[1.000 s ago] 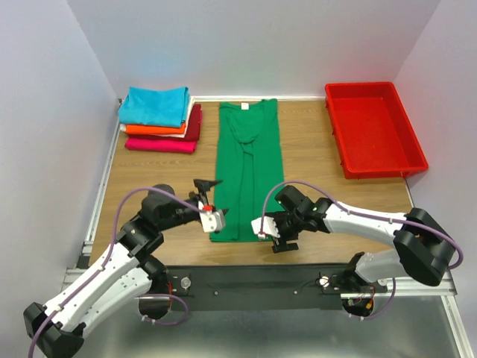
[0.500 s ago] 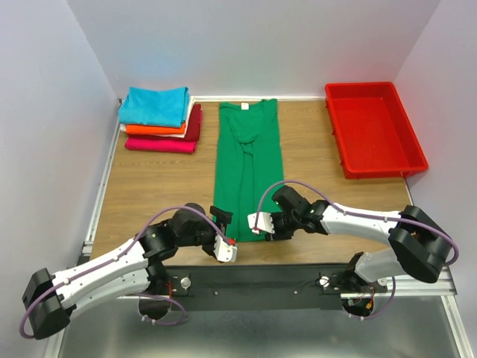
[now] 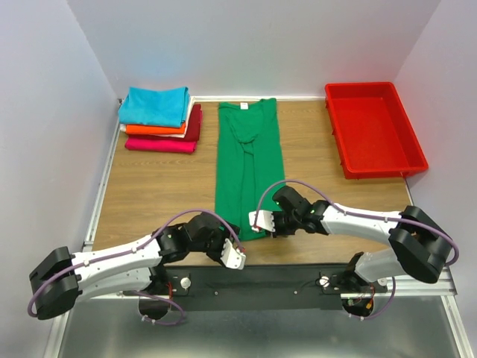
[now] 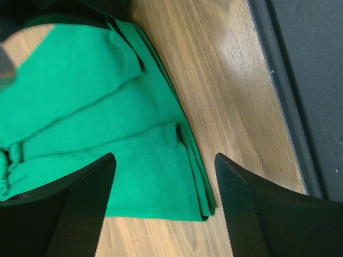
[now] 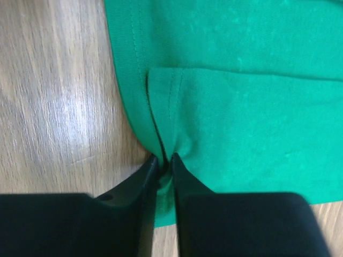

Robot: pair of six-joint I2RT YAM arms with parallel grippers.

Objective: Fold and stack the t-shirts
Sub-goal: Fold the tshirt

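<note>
A large green t-shirt point(image 3: 247, 160) lies as a long narrow strip down the middle of the table, with its neck at the far end. My right gripper point(image 3: 261, 224) is at the near right corner of the hem. In the right wrist view it point(image 5: 163, 159) is shut on a pinch of the green t-shirt point(image 5: 241, 80) at its doubled edge. My left gripper point(image 3: 231, 247) is at the near left corner. It point(image 4: 164, 160) stands open, straddling the folded corner of the green t-shirt point(image 4: 96, 107) without gripping it. Turquoise point(image 3: 155, 106), orange point(image 3: 153, 129), dark red point(image 3: 194, 123) and magenta point(image 3: 160, 145) t-shirts are stacked folded at the back left.
A red plastic tray point(image 3: 373, 127) stands at the back right of the wooden table point(image 3: 156, 194). The black base rail point(image 4: 311, 80) runs just in front of the shirt's near hem. White walls close in the left, far and right sides.
My left arm swung down toward the near edge and brought its open gripper to the hem's left corner. My right gripper closed onto the hem's right corner.
</note>
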